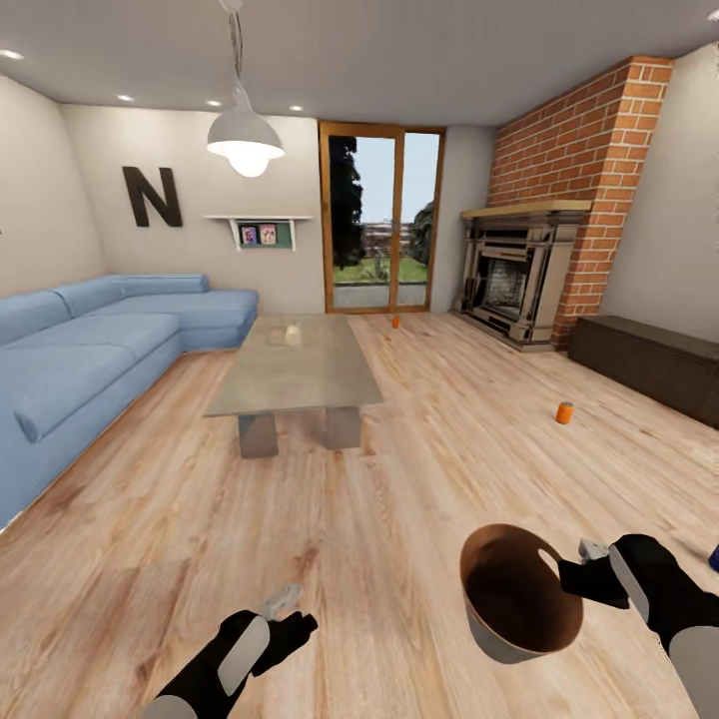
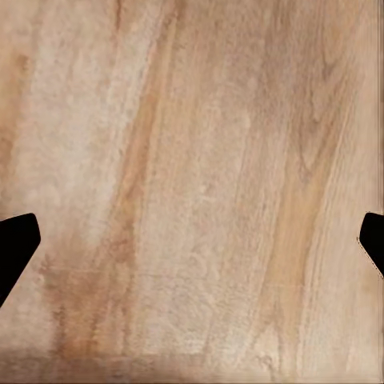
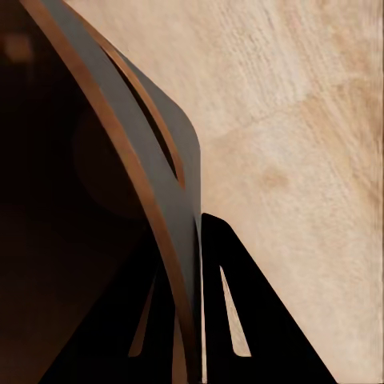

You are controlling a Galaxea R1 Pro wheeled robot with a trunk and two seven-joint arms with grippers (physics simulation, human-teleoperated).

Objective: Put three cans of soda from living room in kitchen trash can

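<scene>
I am in the living room. The grey trash can point(image 1: 499, 639), dark brown inside, hangs tilted low over the wood floor, and my right gripper point(image 1: 571, 571) is shut on its rim. In the right wrist view the fingers point(image 3: 232, 304) pinch the trash can's rim point(image 3: 152, 184) from both sides. One orange can of soda point(image 1: 565, 412) stands on the floor ahead to the right. A second orange can of soda point(image 1: 394, 322) stands far off by the glass doors. My left gripper point(image 1: 290, 609) is open over bare floor, with nothing between its fingertips point(image 2: 16, 240).
A grey coffee table point(image 1: 296, 374) stands ahead at centre, with a blue sofa point(image 1: 90, 350) along the left. The brick fireplace point(image 1: 519, 280) and a dark low cabinet point(image 1: 649, 364) line the right side. A small dark blue shape point(image 1: 715, 557) touches the right edge.
</scene>
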